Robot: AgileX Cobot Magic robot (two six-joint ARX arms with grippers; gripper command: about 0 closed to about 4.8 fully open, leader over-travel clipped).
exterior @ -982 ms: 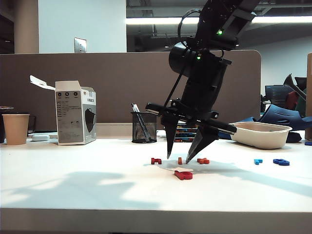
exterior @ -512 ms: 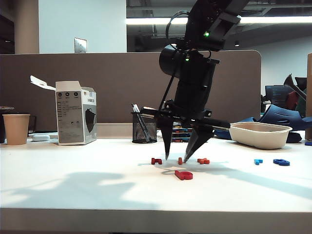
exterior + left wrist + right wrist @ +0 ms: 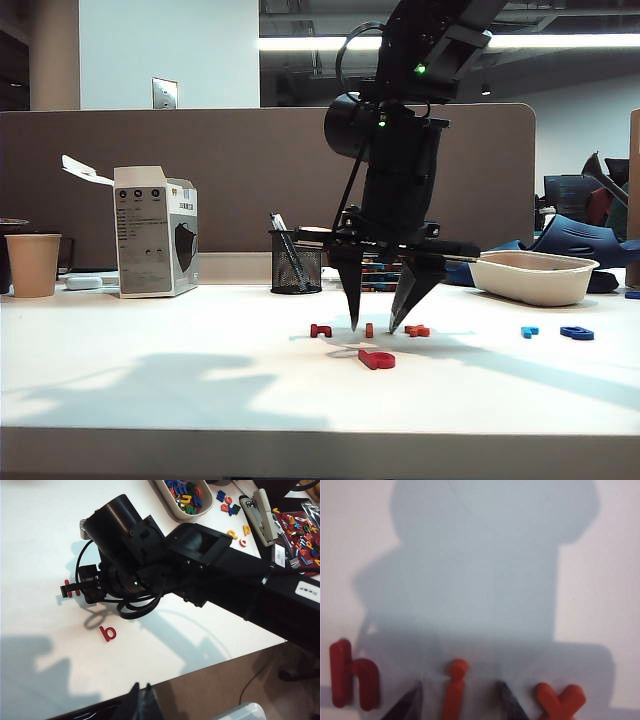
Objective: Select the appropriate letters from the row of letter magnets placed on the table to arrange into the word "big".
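The red "b" [image 3: 377,359] already lies alone on the table [image 3: 150,390], nearest the front edge, so the first letter looks placed. Just behind it, the right gripper [image 3: 372,328] has come down over the row and centred itself: its wide-open jaws now straddle the orange "i" [image 3: 454,690], fingertips at table level, beginning to close. Farther right the dark blue letter [image 3: 576,332] waits; the left gripper [image 3: 142,707], high above the front edge, looks shut and empty.

**Reds, blues on white**

The table [image 3: 150,380] is white. Red "b" [image 3: 377,359], dark red "h" [image 3: 352,680], orange "i" [image 3: 454,690], orange-red "x" [image 3: 560,702]; far right, light blue piece [image 3: 529,331], dark blue letter [image 3: 577,332]. Right gripper [image 3: 372,325] black.
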